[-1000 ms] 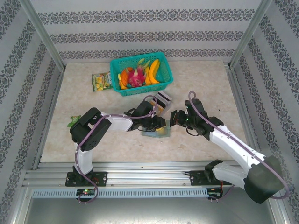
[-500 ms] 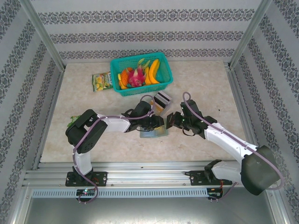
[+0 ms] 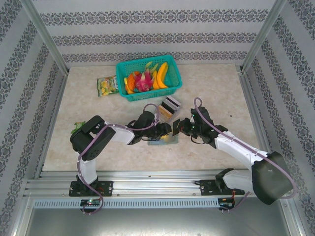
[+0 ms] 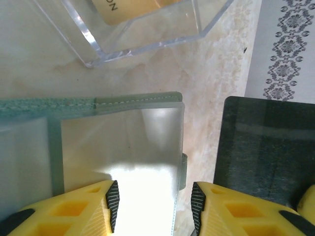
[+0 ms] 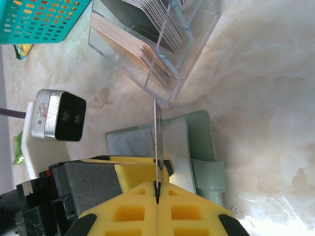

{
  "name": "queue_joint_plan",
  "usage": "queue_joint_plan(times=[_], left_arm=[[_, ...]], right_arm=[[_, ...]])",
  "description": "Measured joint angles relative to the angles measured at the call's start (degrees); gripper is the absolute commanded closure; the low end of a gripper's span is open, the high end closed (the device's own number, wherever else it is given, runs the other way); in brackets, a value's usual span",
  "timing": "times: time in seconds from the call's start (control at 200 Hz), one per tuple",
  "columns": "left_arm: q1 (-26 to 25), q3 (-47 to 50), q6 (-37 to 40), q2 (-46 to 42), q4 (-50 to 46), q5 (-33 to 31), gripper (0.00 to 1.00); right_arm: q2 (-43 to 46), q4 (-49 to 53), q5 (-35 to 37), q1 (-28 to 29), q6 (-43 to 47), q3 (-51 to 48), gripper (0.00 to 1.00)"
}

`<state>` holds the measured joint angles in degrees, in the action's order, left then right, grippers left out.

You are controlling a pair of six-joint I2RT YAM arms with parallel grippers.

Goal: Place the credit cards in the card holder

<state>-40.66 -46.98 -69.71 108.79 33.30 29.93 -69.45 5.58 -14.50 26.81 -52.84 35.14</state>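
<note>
The grey-green card holder (image 4: pixel 123 105) lies open on the table, its clear pocket (image 4: pixel 123 142) facing up. My left gripper (image 4: pixel 155 196) is open just over it, with the pocket's right edge in the gap between the jaws. My right gripper (image 5: pixel 157 189) is shut on a dark credit card (image 5: pixel 157 137), which stands on edge over the card holder (image 5: pixel 197 147). That same credit card (image 4: pixel 266 142) hangs to the right of the left fingers. In the top view both grippers (image 3: pixel 165 132) (image 3: pixel 178 129) meet over the card holder (image 3: pixel 160 141). More credit cards (image 5: pixel 147 49) stand in a clear box.
The clear plastic box (image 3: pixel 170 105) sits just behind the card holder. A teal basket (image 3: pixel 129 96) of fruit stands at the back, with a yellow-green snack packet (image 3: pixel 107 85) to its left. A small green item (image 3: pixel 76 129) lies by the left arm.
My left jaws have opened wider over the card holder. The right gripper has moved left with the dark card, closer to the left gripper.
</note>
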Motion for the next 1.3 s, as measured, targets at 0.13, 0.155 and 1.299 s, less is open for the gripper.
queue_joint_plan(times=[0.13,0.155,1.299], left_arm=[[0.6,1.4,-2.6,0.9,4.9,0.1,0.52],[0.7,1.7,-3.0,1.0,5.9,0.1,0.52],[1.6,3.3,-8.5,4.2,21.3,3.1,0.69]], right_arm=[[0.0,-3.0,-0.9,-0.8,-1.3,-1.3,1.0],[0.0,-3.5,-1.0,-1.0,-1.5,-1.5,1.0],[-7.0,-20.5,-15.2,-6.2,-6.9,-7.5,1.0]])
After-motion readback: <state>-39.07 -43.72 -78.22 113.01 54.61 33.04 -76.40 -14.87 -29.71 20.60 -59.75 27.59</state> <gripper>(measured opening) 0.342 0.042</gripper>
